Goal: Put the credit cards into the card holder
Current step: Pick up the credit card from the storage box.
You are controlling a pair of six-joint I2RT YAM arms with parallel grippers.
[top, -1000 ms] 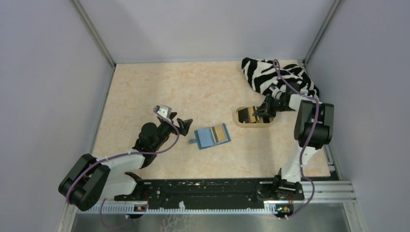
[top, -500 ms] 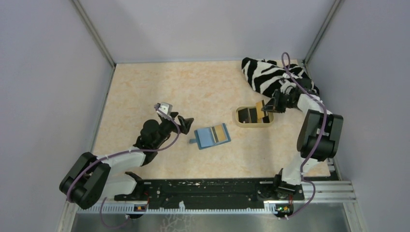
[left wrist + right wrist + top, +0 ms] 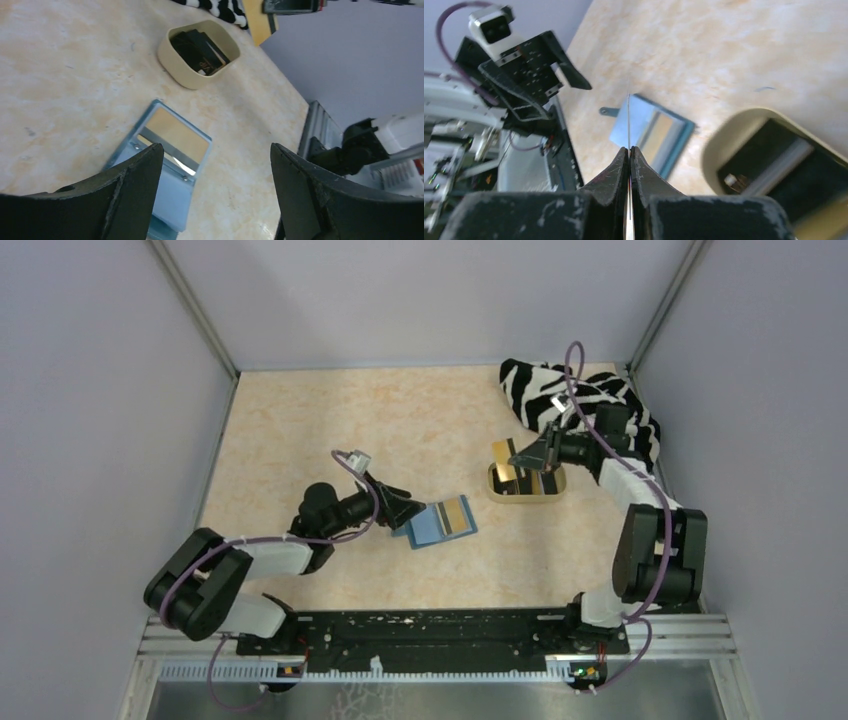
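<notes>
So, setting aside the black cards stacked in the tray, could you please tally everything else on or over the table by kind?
Teal-blue rectangular folding card holder: 1
Tan oval tray: 1
Zebra-striped cloth: 1
Orange-gold card pinched in the right tool: 1
Total: 4
The tan panel inside the holder may be card or lining; not counted.

smooth card holder [image 3: 429, 526], matt plastic tray [image 3: 179, 73]
</notes>
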